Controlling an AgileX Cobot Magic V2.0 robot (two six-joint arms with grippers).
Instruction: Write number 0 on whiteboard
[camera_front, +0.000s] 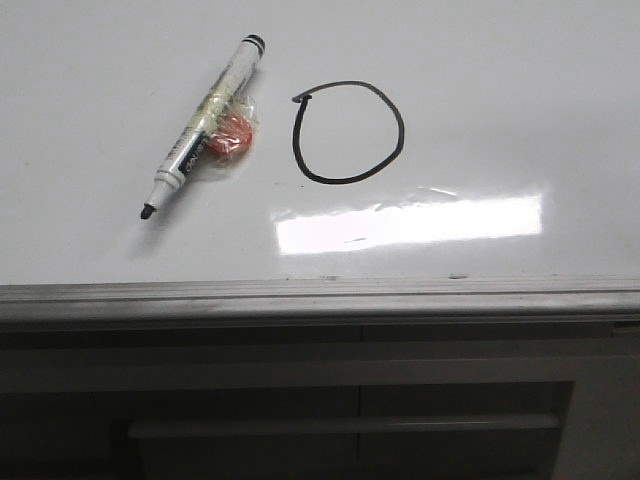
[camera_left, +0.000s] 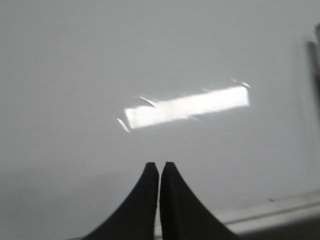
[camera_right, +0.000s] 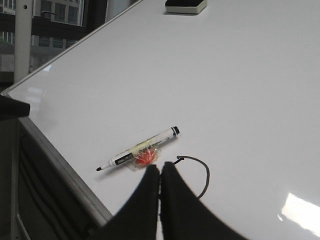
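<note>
Whiteboard (camera_front: 520, 90) with number 0 (camera_front: 348, 132), slightly wider than tall.

- Whiteboard (camera_front: 90, 60) under me, glossy, grey rail at near edge.
- Number 0 (camera_front: 348, 132) drawn on it.
- Marker (camera_front: 205, 123) lying uncapped just left of the 0, orange wad (camera_front: 230, 138) taped on.
- Eraser (camera_right: 185, 5) at far edge.

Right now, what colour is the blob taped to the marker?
Orange-red blob on the marker; front view shows it best.
</note>
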